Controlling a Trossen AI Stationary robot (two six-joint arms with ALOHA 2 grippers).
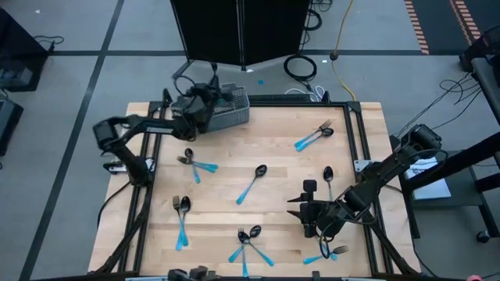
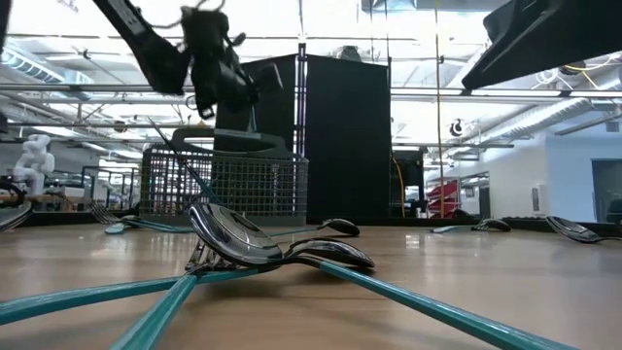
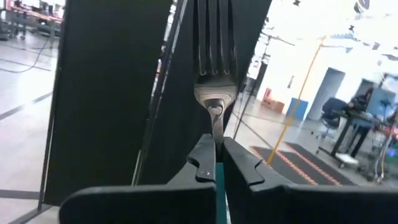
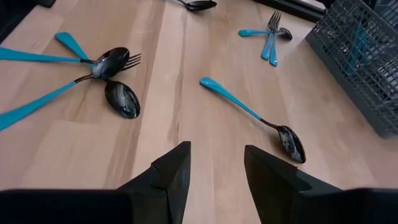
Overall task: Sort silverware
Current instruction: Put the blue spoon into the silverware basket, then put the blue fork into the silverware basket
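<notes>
My left gripper [image 1: 200, 104] hangs at the left end of the grey wire-mesh basket [image 1: 231, 109], at the table's far edge, shut on a fork [image 3: 214, 50]. The fork's tines point away from the gripper toward the dark cabinet behind the table. My right gripper [image 4: 217, 155] stands open above the bare wood near the table's right front, with nothing between its fingers. Ahead of it a blue-handled spoon [image 4: 249, 112] lies flat. More silverware lies scattered on the table: a pair [image 1: 191, 164], a spoon [image 1: 251, 183] and a cluster [image 1: 248, 246]. My left gripper pinches the fork's metal neck [image 3: 215, 127] between its two fingers, just where the blue handle begins. The handle runs back between the fingers [image 3: 202, 158]. The fork sticks out along the fingers, about level, lifted clear of the table.
The basket [image 4: 367, 56] stands at the far edge, left of centre. More silverware lies at the far right [image 1: 312, 136], the near left [image 1: 181, 218] and the near right corner [image 1: 328, 254]. A dark cabinet [image 1: 242, 31] stands behind the table. Bare wood lies below my right gripper.
</notes>
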